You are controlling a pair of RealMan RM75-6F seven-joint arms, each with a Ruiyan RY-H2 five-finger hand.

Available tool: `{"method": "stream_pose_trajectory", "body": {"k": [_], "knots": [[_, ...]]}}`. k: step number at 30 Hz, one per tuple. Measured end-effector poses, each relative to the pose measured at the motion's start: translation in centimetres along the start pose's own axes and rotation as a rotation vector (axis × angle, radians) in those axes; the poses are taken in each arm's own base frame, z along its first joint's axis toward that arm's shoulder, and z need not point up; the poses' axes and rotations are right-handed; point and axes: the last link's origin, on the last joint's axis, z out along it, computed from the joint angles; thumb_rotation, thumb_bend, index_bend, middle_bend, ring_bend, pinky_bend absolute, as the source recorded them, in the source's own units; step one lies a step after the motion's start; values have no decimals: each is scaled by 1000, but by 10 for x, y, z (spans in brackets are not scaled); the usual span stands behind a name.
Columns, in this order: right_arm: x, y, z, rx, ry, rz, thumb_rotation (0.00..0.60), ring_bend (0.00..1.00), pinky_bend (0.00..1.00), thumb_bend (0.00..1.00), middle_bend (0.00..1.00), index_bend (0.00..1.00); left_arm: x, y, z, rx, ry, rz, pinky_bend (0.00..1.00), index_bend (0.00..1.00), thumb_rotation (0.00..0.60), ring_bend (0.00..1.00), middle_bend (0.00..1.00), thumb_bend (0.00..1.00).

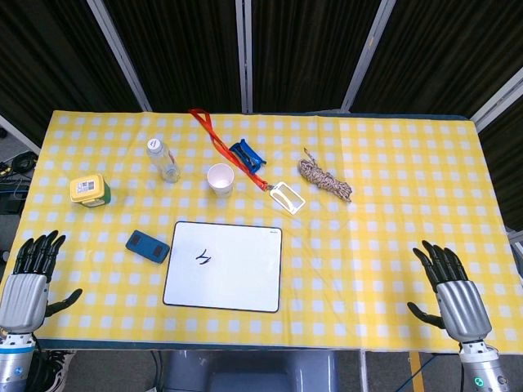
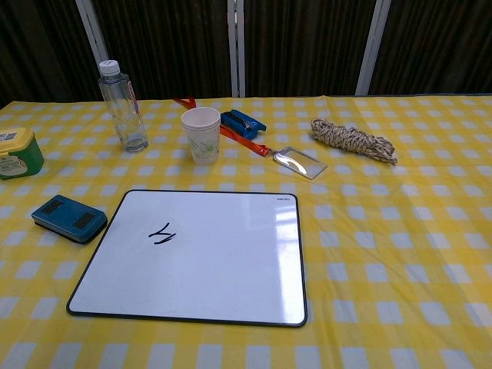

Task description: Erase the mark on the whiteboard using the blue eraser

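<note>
The whiteboard (image 1: 225,266) (image 2: 196,255) lies flat near the table's front, with a small black mark (image 1: 203,259) (image 2: 162,234) on its left half. The blue eraser (image 1: 148,246) (image 2: 69,218) rests on the cloth just left of the board. My left hand (image 1: 29,278) hovers at the front left corner, fingers spread, holding nothing. My right hand (image 1: 453,290) sits at the front right edge, fingers also spread and empty. Neither hand shows in the chest view.
Behind the board stand a paper cup (image 1: 220,179) (image 2: 201,134) and a water bottle (image 1: 163,159) (image 2: 122,107). A yellow-lidded tub (image 1: 89,190) (image 2: 15,152), a red lanyard with badge (image 1: 286,197) (image 2: 298,162), a blue clip (image 1: 246,154) (image 2: 244,122) and a rope bundle (image 1: 324,180) (image 2: 352,140) lie further back.
</note>
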Motion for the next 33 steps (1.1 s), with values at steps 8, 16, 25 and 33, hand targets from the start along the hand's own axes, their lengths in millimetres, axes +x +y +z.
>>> {"method": "stream_pose_trajectory", "body": {"k": [8,16,25,33], "knots": [[0,0,0,-1,2,0,600,0,0,72,0,1,0,0,0,0,-7,3,0,0,600,0,0,28],[0,0,0,-4,-3,7,600,0,0,72,0,1,-1,0,3,-14,-20,12,0,0,600,0,0,39],[0,1,1,-13,-15,14,600,0,0,72,0,2,-13,7,24,-79,-112,122,95,61,600,10,0,103],[3,3,1,-19,-8,24,600,0,0,72,0,3,-26,26,63,-178,-211,240,168,179,600,107,37,268]]}}
